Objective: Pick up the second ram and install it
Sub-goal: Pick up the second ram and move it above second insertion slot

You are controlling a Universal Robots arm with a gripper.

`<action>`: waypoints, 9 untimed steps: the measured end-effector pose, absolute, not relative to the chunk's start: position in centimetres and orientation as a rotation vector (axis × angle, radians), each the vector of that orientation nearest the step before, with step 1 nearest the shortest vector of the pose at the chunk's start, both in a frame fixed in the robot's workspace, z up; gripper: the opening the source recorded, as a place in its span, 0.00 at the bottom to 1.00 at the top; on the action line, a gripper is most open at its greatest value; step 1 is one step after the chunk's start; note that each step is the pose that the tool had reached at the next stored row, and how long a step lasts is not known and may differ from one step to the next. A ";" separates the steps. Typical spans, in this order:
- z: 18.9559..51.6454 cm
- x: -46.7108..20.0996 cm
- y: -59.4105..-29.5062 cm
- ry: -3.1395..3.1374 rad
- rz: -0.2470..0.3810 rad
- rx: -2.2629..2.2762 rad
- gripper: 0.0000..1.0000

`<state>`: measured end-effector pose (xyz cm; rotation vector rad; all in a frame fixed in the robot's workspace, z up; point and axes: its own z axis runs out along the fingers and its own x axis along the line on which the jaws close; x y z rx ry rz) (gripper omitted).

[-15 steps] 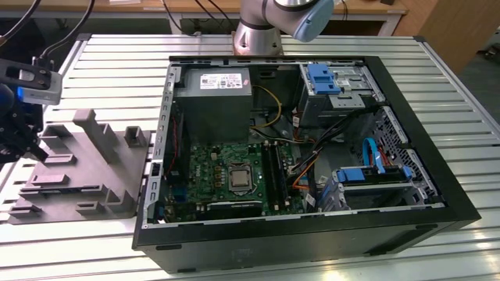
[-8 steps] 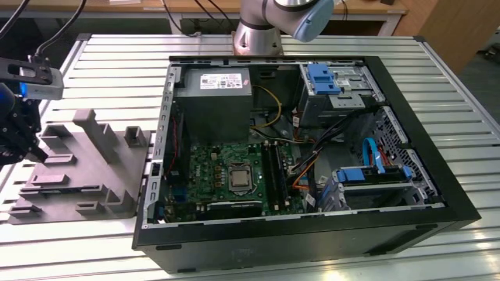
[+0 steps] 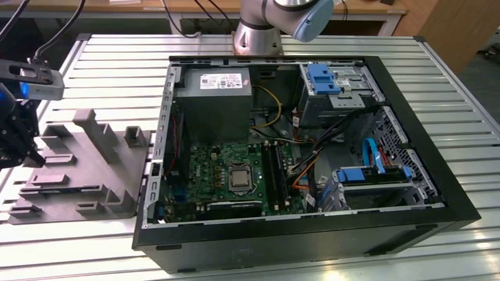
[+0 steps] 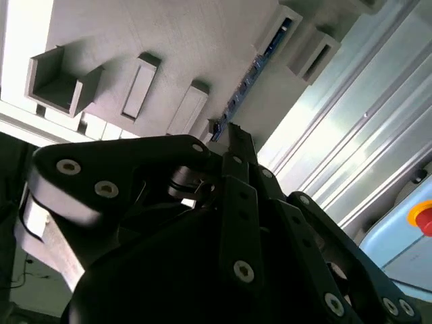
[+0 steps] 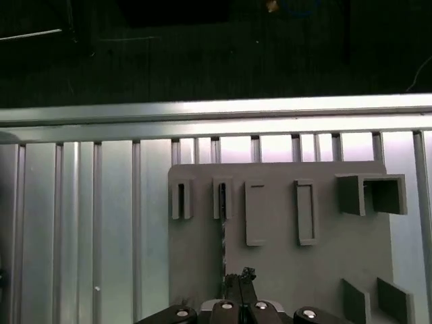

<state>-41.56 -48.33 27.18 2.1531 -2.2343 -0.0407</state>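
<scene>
- The table has a top of silver metal slats with long grooves between them. Behind it I see a wooden bench.
- A grey holder with slots and raised blocks lies on the slats at the exterior view's left. The open computer case stands just beside it, in the middle of the table.
- The memory stick stands on its edge in a narrow slot of the holder, as both wrist views show.
- My gripper hangs over the holder, with its tip at one end of the stick. It is fully shut, and it does not have hold of the stick.
- Past the holder's edge there is a wide band of table slats. The taller blocks stand well apart from the stick's slot.
</scene>
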 end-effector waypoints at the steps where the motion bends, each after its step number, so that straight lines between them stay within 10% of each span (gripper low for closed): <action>1: 27.1 -41.6 -48.3 -2.216 -0.040 2.171 0.10; 9: 26.6 -41.6 -48.3 -2.128 -0.037 2.257 0.10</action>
